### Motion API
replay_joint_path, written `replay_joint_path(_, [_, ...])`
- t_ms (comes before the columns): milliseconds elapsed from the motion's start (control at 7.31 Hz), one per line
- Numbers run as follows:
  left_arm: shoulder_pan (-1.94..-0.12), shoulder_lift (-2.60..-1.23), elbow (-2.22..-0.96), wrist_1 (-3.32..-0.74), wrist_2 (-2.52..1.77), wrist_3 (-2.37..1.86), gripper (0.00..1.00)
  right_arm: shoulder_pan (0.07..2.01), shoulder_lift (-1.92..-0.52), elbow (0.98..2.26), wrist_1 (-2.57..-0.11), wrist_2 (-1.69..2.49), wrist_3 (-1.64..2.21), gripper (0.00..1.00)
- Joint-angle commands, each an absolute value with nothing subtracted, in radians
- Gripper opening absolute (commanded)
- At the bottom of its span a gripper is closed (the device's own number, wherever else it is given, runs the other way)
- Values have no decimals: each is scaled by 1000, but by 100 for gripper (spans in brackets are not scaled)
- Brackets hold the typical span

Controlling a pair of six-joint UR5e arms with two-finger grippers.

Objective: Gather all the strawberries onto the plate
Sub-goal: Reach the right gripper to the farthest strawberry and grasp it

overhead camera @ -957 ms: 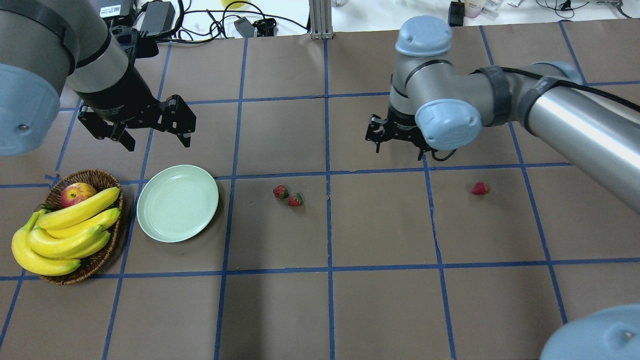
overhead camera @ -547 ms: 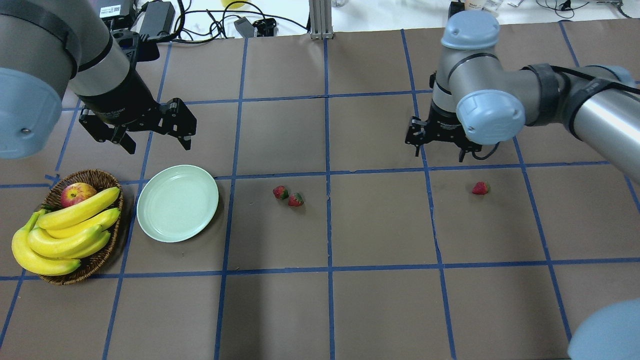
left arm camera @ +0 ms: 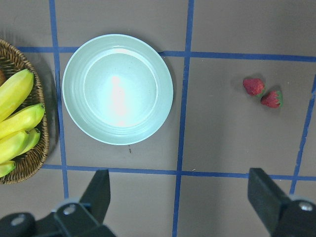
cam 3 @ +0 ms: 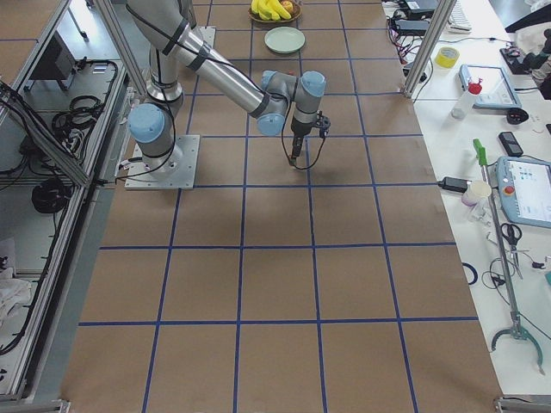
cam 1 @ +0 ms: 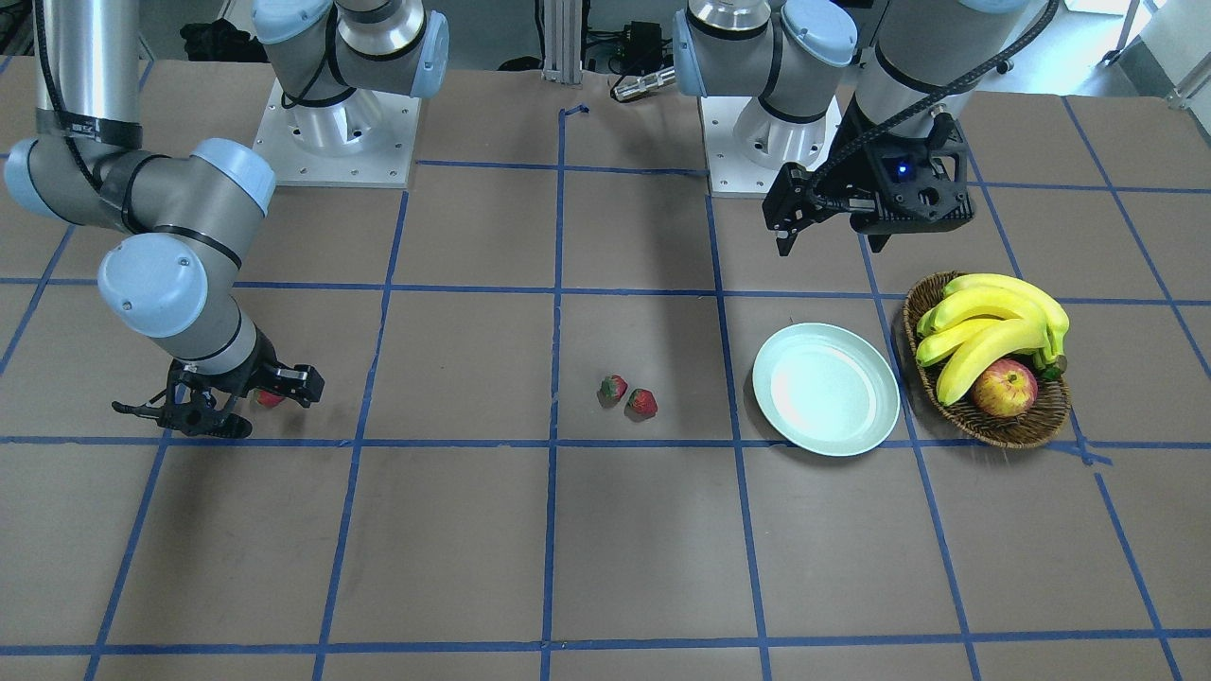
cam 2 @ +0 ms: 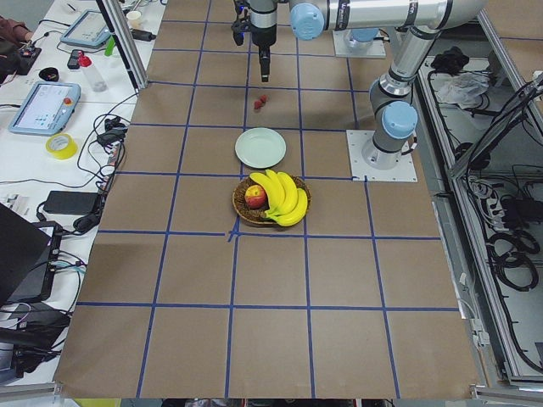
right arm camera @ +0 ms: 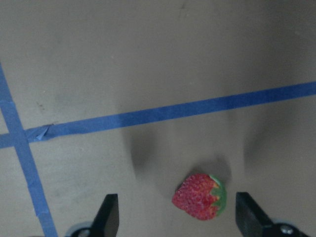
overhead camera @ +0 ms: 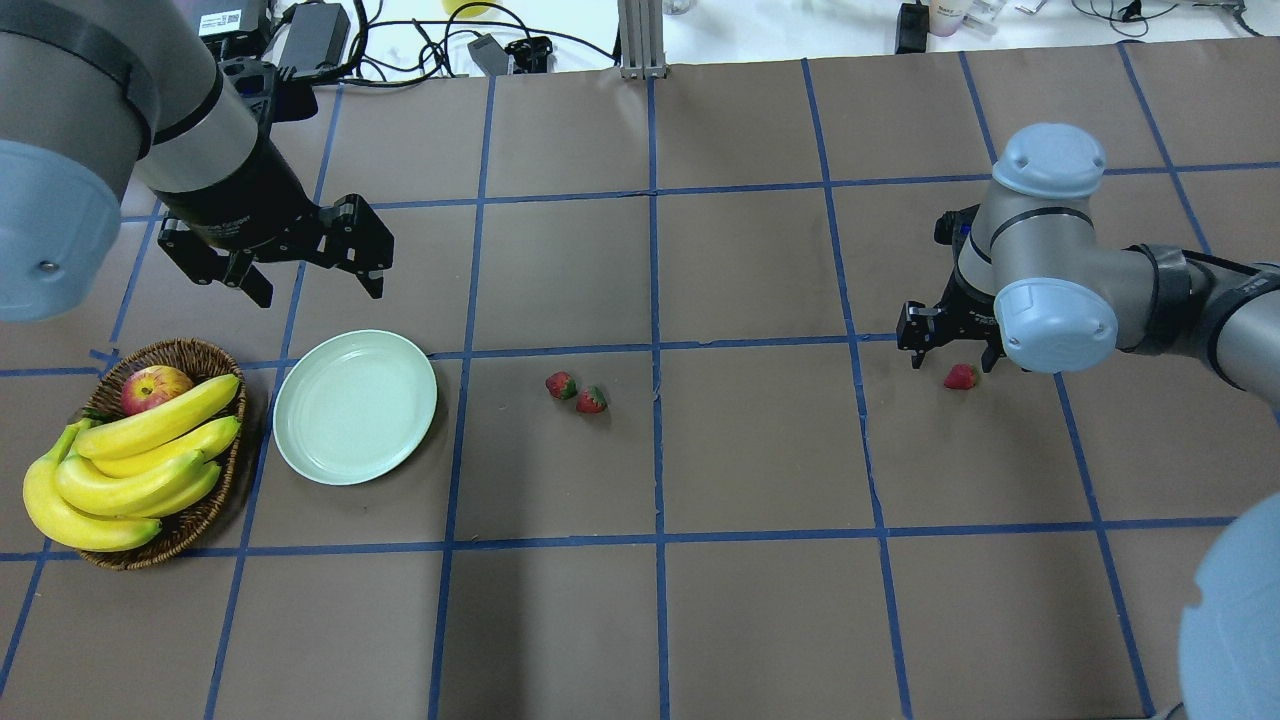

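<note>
Strawberries are all on the desk [overhead camera: 760, 450] and none is in the plate [overhead camera: 355, 407], which lies bare beside the wicker basket [overhead camera: 190, 355] of bananas and an apple. The first strawberry [overhead camera: 562, 384] and the second strawberry [overhead camera: 591, 399] lie close together, near the middle of the desk and not far from the plate. The third strawberry [overhead camera: 960, 377] lies alone, well apart from them, on the robot's right side. The step in hand seems to be the grasp of this lone berry. The right pincer [overhead camera: 950, 362] hangs low over it with its fingers spread wide and nothing held. In the right wrist view the berry sits between the two fingers, touching neither, a little nearer to one than to the other. The left pincer [overhead camera: 318, 292] is also wide apart and empty, and it hovers beyond the plate. I think the next move calls for a small centring and lowering of the right pincer, then a gentle closing, because the berry is small and soft. After that comes a long carry across the desk to the plate.
</note>
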State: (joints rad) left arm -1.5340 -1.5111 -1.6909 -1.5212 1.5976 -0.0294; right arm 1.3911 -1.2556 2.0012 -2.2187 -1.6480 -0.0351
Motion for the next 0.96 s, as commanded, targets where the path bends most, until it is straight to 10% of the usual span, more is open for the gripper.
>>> replay_joint_path(0, [-1534,-1509,-1692,-1522,1603,-32,100,1381,-1247,2011,-2233,-1658,-41,72])
replay_joint_path(547, [-1534,-1512,-1690,-1520,1603,-28,100,1379,-1246,2019,-2230,-1703,-46,66])
replay_joint_path(820, [-1534,-1509,-1690,-1522,1611,-31,100,1379,-1239,2017,-2232,-1704,-48,34])
